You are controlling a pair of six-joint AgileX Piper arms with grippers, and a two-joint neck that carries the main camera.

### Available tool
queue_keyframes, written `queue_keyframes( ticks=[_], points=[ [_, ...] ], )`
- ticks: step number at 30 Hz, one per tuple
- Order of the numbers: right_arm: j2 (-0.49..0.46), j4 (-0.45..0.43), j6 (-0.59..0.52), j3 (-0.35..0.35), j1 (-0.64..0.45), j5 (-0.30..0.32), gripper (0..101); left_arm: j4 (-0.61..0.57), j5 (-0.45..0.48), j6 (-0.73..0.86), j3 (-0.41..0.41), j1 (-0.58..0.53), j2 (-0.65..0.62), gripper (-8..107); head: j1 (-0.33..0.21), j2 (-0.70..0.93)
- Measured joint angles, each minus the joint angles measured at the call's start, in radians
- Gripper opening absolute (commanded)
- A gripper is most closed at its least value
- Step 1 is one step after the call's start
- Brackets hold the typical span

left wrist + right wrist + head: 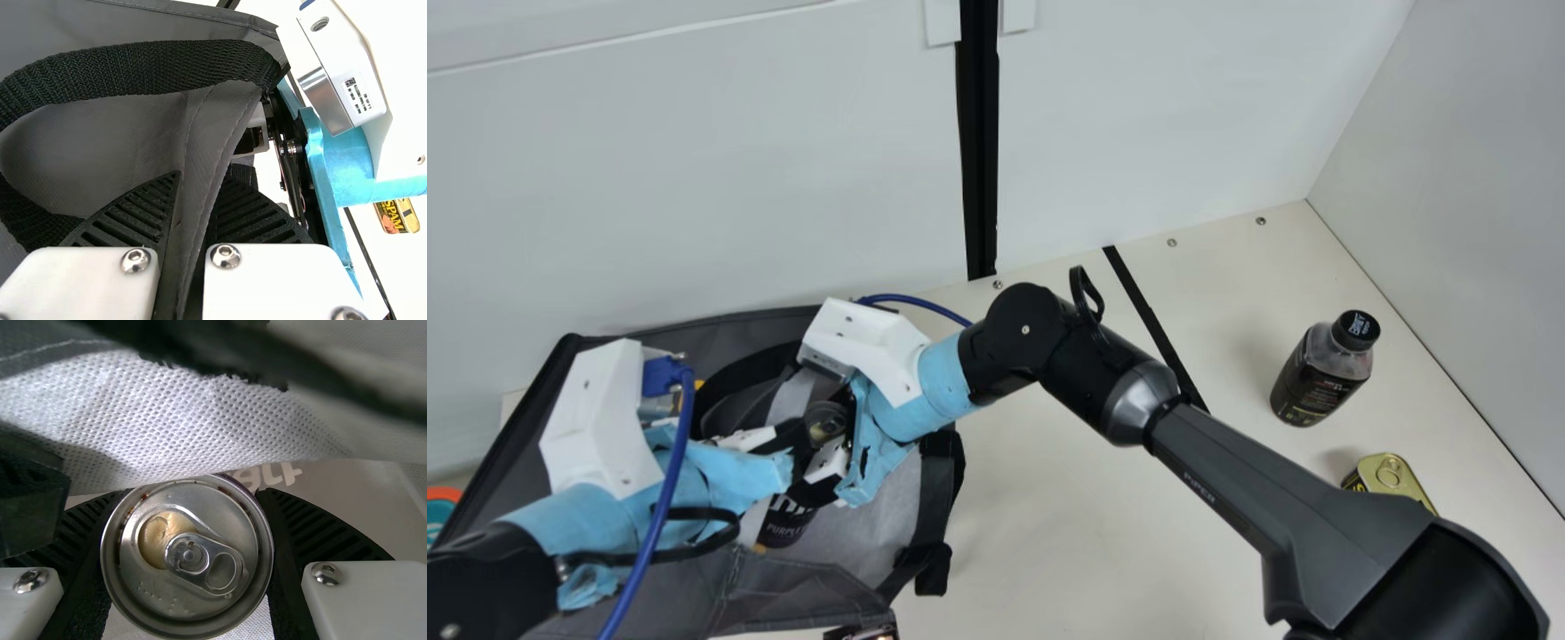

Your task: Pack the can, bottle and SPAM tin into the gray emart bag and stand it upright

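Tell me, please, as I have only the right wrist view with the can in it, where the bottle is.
Observer: In the main view, the bottle stands upright on the table.

Operator: Thank you, and could you say how the SPAM tin is placed?

Observer: The SPAM tin sits near the bottle, with its ring-pull lid facing up.

Operator: Is the left claw doing anything useful?

Observer: Yes, in the left wrist view a fold of the gray bag runs between the fingers of the left claw.
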Motion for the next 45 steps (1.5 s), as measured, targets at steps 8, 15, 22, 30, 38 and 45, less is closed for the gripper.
queue_keyframes(
  ticks=[8,15,22,30,38,45],
  points=[
    [0.0,0.001,0.0,0.0,0.0,0.0,0,0.0,0.0,0.0,0.0,0.0,0.0,-8,0.0,0.002],
    [0.0,0.001,0.0,0.0,0.0,0.0,10,0.0,0.0,0.0,0.0,0.0,0.0,-8,0.0,0.002],
    [0.0,0.001,0.0,0.0,0.0,0.0,33,0.0,0.0,0.0,0.0,0.0,0.0,-8,0.0,0.0],
    [0.0,0.001,0.0,0.0,0.0,0.0,60,0.0,0.0,0.0,0.0,0.0,0.0,-8,0.0,0.002],
    [0.0,0.001,0.0,0.001,0.0,0.0,87,0.0,0.0,0.0,0.0,0.0,0.0,-8,0.0,0.002],
    [-0.043,0.006,0.012,0.032,0.007,0.001,95,0.0,0.0,0.0,0.0,0.0,0.0,-8,0.0,0.002]
  ],
)
